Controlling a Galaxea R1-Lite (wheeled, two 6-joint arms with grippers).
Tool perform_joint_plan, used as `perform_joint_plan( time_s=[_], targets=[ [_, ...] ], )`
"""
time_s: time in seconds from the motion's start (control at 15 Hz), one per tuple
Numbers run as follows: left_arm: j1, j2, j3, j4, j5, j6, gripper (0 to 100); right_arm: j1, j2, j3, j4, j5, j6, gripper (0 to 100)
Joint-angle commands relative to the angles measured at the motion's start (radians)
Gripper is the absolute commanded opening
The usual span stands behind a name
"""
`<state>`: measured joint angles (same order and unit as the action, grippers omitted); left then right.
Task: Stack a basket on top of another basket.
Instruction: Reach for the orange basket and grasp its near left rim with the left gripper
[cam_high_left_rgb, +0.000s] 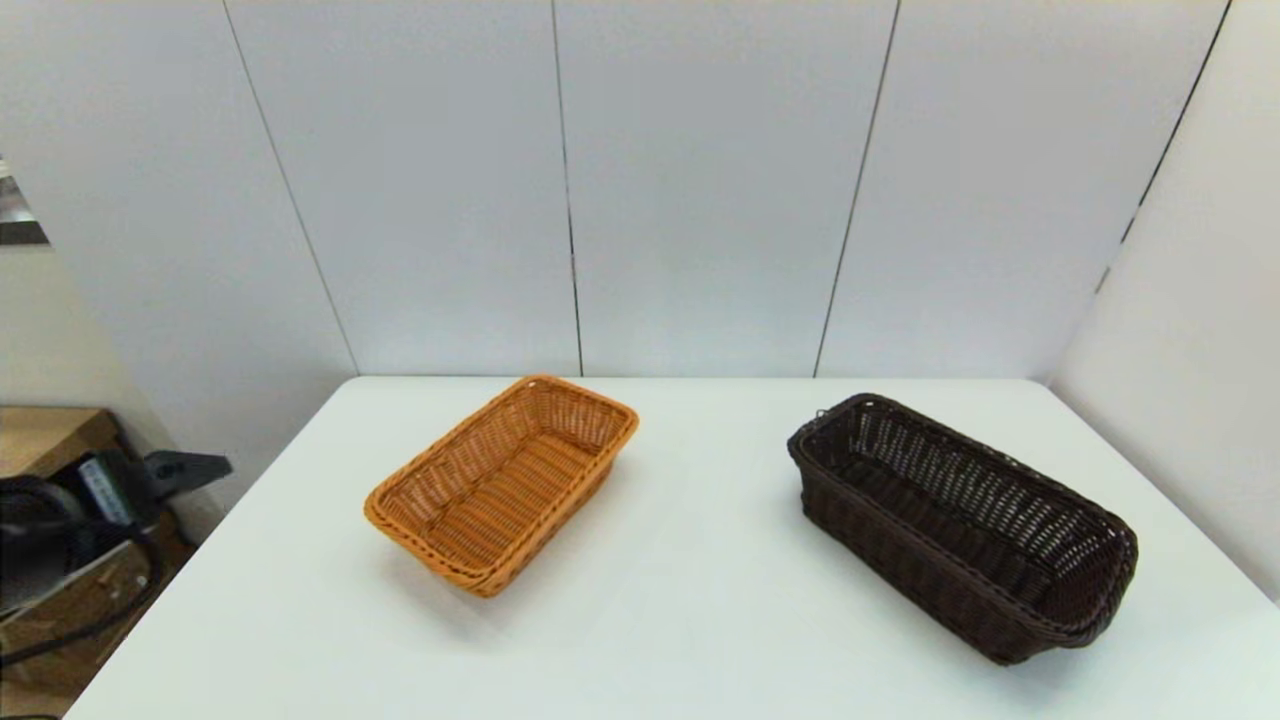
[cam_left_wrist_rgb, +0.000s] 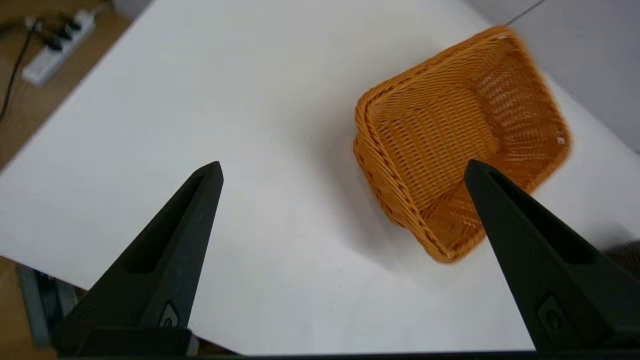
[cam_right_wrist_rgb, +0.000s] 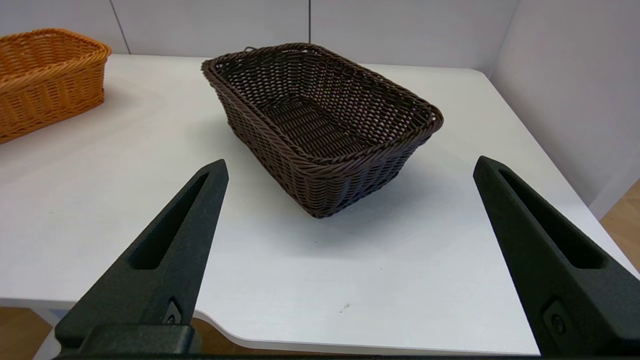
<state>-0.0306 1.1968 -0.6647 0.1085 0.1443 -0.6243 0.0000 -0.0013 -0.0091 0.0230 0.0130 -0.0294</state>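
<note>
The dark brown basket (cam_high_left_rgb: 965, 525) rests on the right side of the white table (cam_high_left_rgb: 680, 600), empty; the right wrist view shows it too (cam_right_wrist_rgb: 320, 125). An orange-tan basket (cam_high_left_rgb: 503, 481) lies left of centre, also empty, and appears in the left wrist view (cam_left_wrist_rgb: 460, 135) and at the edge of the right wrist view (cam_right_wrist_rgb: 45, 75). My left gripper (cam_left_wrist_rgb: 342, 170) hovers open near the table's front left, short of the orange basket. Over the table's front edge, my right gripper (cam_right_wrist_rgb: 350, 165) is open, facing the dark basket's short end. Only my left gripper shows in the head view.
White wall panels close the table's back and right side. A power strip (cam_left_wrist_rgb: 55, 47) and cables lie on the floor to the left. In the head view, my left gripper shows beside the table's left edge. A wide gap of bare table separates the two baskets.
</note>
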Motion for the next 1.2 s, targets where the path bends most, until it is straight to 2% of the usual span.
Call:
perform_joint_plan(
  time_s=[0.07, 0.47, 0.73, 0.93, 1.07, 1.2],
  targets=[
    [-0.158, 0.449, -0.159, 0.000, 0.120, -0.212, 100, 0.000, 0.000, -0.002, 0.000, 0.002, -0.003, 100],
    [-0.287, 0.701, -0.316, 0.049, 0.156, -0.405, 100, 0.000, 0.000, -0.002, 0.000, 0.004, -0.007, 100],
    [-0.307, 0.736, -0.395, 0.140, 0.164, -0.514, 100, 0.000, 0.000, -0.002, 0.000, 0.004, -0.006, 100],
    [-0.304, 0.779, -0.401, 0.157, 0.161, -0.565, 100, 0.000, 0.000, -0.002, 0.000, 0.005, -0.009, 100],
    [-0.298, 0.780, -0.403, 0.168, 0.135, -0.592, 100, 0.000, 0.000, -0.002, 0.000, 0.005, -0.009, 100],
    [-0.275, 0.790, -0.408, 0.191, 0.052, -0.595, 100, 0.000, 0.000, -0.002, 0.000, 0.005, -0.012, 100]
  ],
)
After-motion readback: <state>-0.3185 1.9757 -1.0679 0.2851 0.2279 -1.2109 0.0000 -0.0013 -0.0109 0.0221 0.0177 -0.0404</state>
